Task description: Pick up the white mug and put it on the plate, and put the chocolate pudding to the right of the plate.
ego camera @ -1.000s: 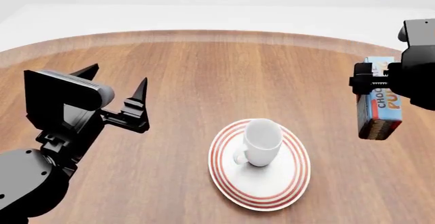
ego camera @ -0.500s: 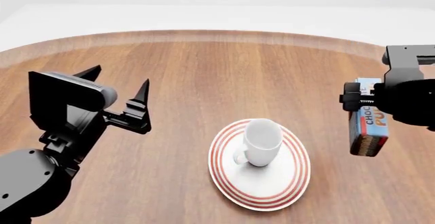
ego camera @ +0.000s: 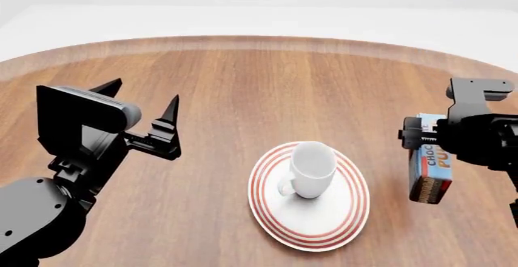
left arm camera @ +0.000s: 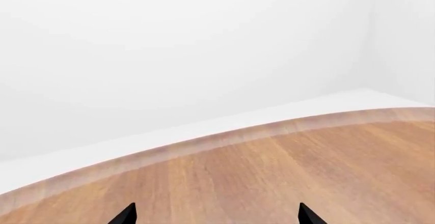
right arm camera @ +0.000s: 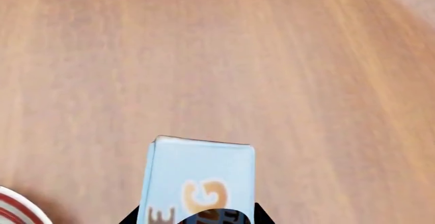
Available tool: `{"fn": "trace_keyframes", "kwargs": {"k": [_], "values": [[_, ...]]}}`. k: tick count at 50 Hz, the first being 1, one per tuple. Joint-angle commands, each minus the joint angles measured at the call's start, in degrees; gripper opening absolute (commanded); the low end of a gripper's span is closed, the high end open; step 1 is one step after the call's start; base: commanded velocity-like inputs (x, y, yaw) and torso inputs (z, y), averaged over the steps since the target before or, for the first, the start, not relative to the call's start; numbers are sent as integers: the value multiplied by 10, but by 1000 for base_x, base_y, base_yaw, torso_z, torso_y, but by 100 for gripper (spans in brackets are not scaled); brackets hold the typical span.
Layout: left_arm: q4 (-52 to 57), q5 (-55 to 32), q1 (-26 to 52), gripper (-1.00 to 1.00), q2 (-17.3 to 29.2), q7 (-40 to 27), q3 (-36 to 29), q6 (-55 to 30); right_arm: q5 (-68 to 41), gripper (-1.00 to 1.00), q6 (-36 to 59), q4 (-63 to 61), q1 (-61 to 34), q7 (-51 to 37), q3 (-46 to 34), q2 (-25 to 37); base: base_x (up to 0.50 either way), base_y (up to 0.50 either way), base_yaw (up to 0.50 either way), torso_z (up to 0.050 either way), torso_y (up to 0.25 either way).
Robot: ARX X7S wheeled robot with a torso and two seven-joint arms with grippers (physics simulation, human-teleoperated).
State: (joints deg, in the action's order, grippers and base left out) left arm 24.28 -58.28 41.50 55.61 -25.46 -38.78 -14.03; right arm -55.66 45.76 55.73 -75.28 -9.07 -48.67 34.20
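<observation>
The white mug [ego camera: 312,170] stands upright on the plate [ego camera: 279,227], a little toward the far side of it, with its handle turned to the robot's left. So the first half of the task looks finished, and the step in hand is the placing of the chocolate pudding [ego camera: 430,171].

The right tool [ego camera: 429,142] grips the carton by its upper part and holds it above the wooden worktop [ego camera: 267,91], near the right of the plate but apart from its rim. The carton hangs a bit tilted, with the brown lower end nearer to the robot. In the right wrist view the light blue top of the carton [right arm camera: 200,180] fills the space between the black tips, and only a small piece of the red-ringed rim [right arm camera: 15,207] shows at the corner.

The left tool [ego camera: 137,112] is spread wide and carries nothing; it hovers over the bare wood, well apart from the plate. In the left wrist view only its two pointed tips [left arm camera: 126,215] are seen.

To do this step well, I think the arm should go straight down and not come closer to the plate, so that the carton does not push the rim or the mug. It is better to make the carton upright first, so that its base meets the wood flat. The tool should let go only when the base really rests on the worktop, because a tall narrow box can fall over easily.
</observation>
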Motion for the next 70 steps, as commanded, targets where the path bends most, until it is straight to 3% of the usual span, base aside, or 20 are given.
{"fn": "trace_keyframes", "kwargs": {"k": [1, 32, 33, 58, 70], "values": [[-4, 5, -2, 100, -11, 15, 15, 13, 25, -100, -17, 28, 7, 36, 7, -25, 0, 0, 0, 0, 0], [-8, 13, -4, 100, -19, 18, 11, 11, 46, -100, -60, 91, 22, 72, -3, -52, 0, 0, 0, 0, 0], [-8, 12, -4, 100, -19, 18, 11, 11, 47, 100, -60, 91, 22, 73, -3, -52, 0, 0, 0, 0, 0], [-8, 13, -6, 100, -19, 19, 12, 11, 53, 100, -67, 105, 21, 77, -3, -57, 0, 0, 0, 0, 0], [-2, 9, -3, 100, -15, 17, 15, 8, 16, 100, 25, -85, 12, -7, 16, 27, 0, 0, 0, 0, 0]]}}
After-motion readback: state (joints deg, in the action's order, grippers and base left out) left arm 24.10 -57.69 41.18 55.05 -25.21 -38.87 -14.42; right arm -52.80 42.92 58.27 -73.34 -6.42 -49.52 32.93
